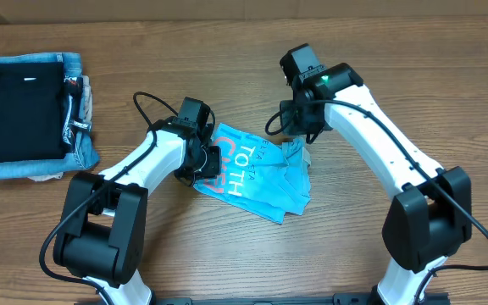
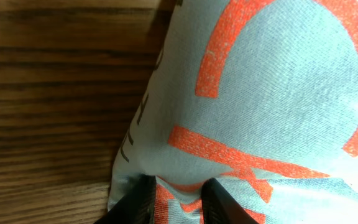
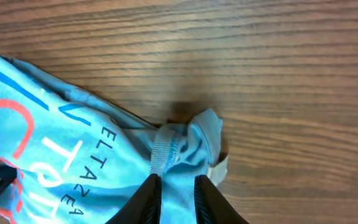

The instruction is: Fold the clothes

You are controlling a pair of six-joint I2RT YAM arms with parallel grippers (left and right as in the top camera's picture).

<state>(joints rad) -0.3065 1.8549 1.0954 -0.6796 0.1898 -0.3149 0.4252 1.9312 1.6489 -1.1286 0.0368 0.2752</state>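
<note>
Limp, light T-shirt (image 1: 261, 178) is bunching. Left end effector (image 2: 178, 188) is straddling cloth narrowly, perhaps pinching, and right end effector is hovering above; ribbed collar (image 3: 163, 149) just ahead of the right one is offering the firmest hold.

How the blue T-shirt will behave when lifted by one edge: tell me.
Likely floppy: the T-shirt lies in soft, wrinkled layers, so a lifted edge should sag. Probably light: the knit looks thin. Its ribbed collar is bunched, so layers may shift when pushed.
</note>
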